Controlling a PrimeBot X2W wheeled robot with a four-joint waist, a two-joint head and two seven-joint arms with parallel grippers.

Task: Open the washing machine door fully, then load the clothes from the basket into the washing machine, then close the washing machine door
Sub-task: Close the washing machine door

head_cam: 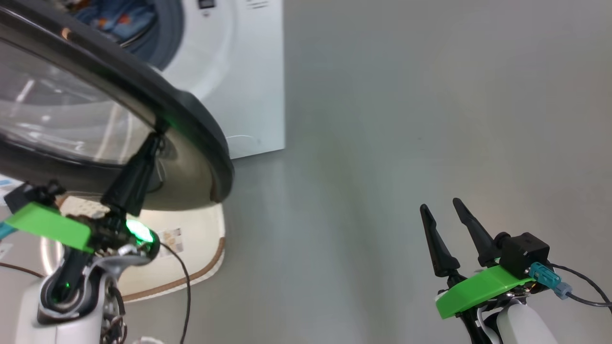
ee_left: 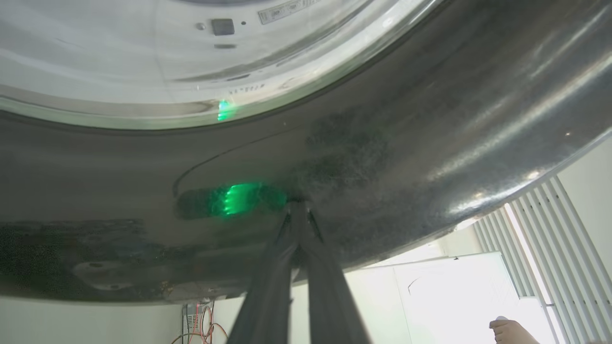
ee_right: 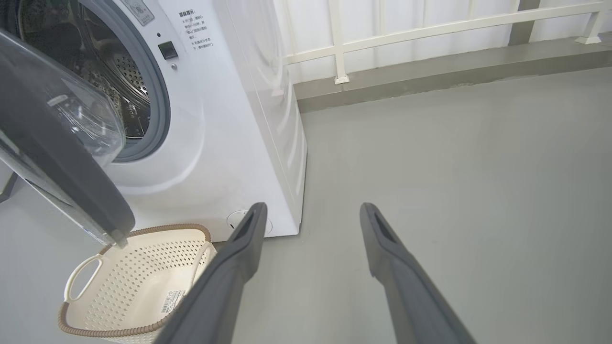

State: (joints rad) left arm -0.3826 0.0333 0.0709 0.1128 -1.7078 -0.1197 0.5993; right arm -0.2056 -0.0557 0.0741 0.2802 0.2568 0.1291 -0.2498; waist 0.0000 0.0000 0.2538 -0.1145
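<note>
The washing machine door (head_cam: 143, 91) stands partly open, its black ring and clear glass window (head_cam: 57, 110) filling the upper left of the head view. My left gripper (head_cam: 155, 139) is shut, and its fingertips press on the door's glossy black face (ee_left: 430, 119); the left gripper (ee_left: 297, 205) holds nothing. Light blue clothes (head_cam: 114, 21) with orange print lie inside the drum of the white washing machine (head_cam: 234, 81). The cream basket (ee_right: 138, 277) sits on the floor under the door, with only a label showing inside. My right gripper (head_cam: 447, 210) hangs open over bare floor, as the right gripper (ee_right: 311, 210) shows again.
Grey floor (head_cam: 406, 119) stretches to the right of the machine. A white railing (ee_right: 430, 28) and a low kerb run along the back wall. Part of a person, a hand or a foot (ee_left: 511, 331), shows beyond the door's edge. The round filter cap (ee_right: 236, 220) sits low on the machine's front.
</note>
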